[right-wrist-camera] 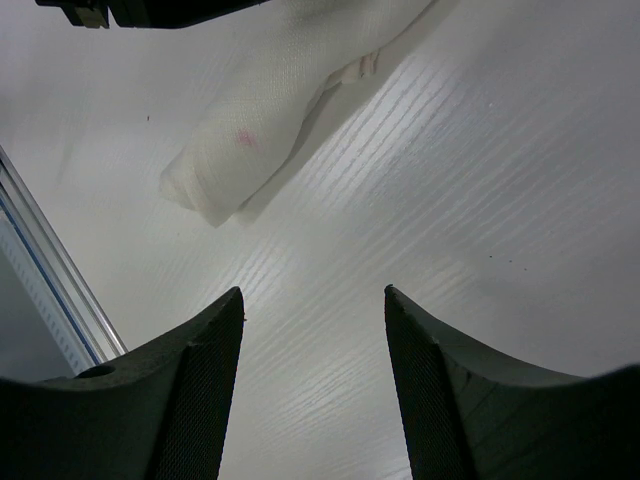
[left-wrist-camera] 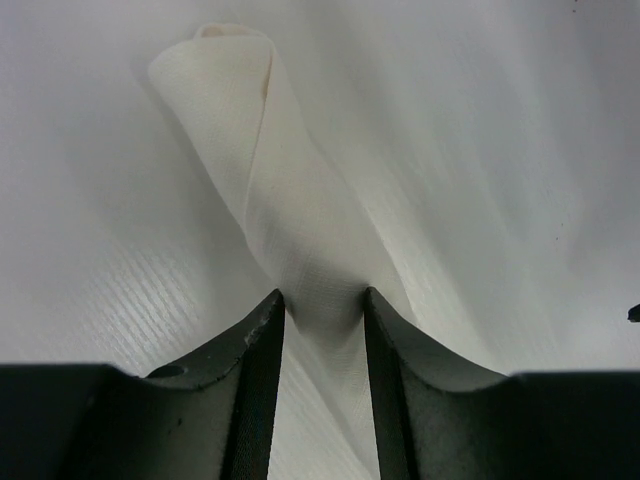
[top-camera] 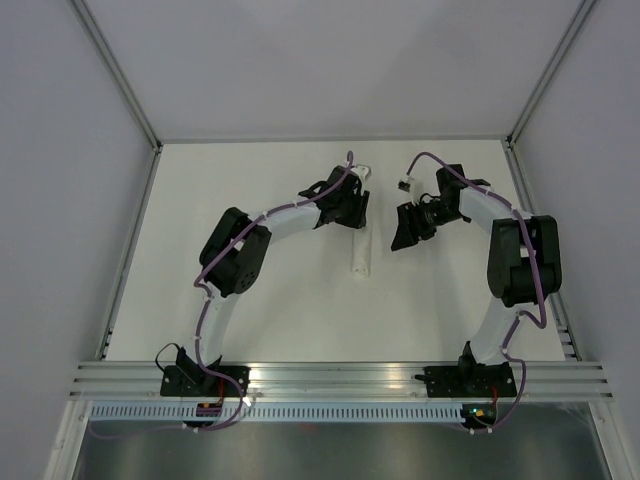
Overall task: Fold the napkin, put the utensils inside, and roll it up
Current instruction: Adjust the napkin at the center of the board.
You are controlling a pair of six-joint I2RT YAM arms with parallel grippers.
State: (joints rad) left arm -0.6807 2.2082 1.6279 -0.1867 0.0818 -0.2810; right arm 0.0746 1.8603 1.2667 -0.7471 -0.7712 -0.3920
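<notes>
Already rolled slim, the napkin (top-camera: 359, 252) is lying mid-counter (top-camera: 250, 320), its long axis running away from the arm bases. The left claw (left-wrist-camera: 322, 300) is pinching it partway along. The right claw (right-wrist-camera: 313, 295) is hanging spread and empty, near its right side.

Bare table (right-wrist-camera: 400, 180) separates the right gripper (right-wrist-camera: 313, 295) from the rolled napkin (right-wrist-camera: 250, 140), whose middle the left gripper (left-wrist-camera: 323, 300) blocks.
</notes>
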